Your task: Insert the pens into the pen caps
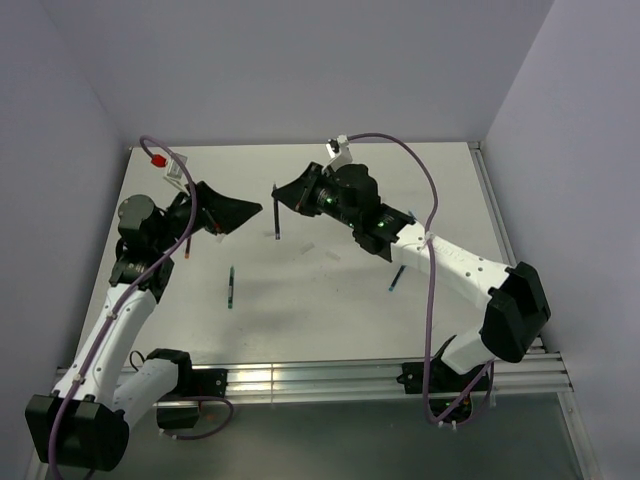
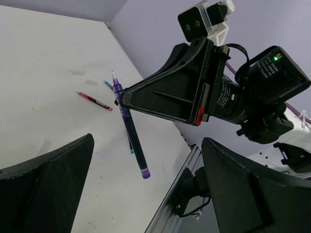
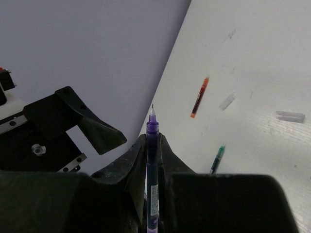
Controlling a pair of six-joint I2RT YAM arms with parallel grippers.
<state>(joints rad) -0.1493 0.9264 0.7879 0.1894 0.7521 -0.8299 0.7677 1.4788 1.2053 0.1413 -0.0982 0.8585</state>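
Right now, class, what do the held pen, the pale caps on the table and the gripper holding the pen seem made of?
Pen: glossy plastic, likely; smooth purple barrel, faint sheen. Caps: clear frosted plastic, probably; table shows through. Right gripper: matte black plastic, perhaps printed; dull, no glints.

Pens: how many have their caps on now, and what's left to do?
None looks capped yet. The right tool grips a thin purple stick pen, tip up, facing the open left tool, which holds nothing. A thin red stick pen and a green-tipped stick pen lie on the white table beside loose pale see-through tube caps. So all the capping is left.
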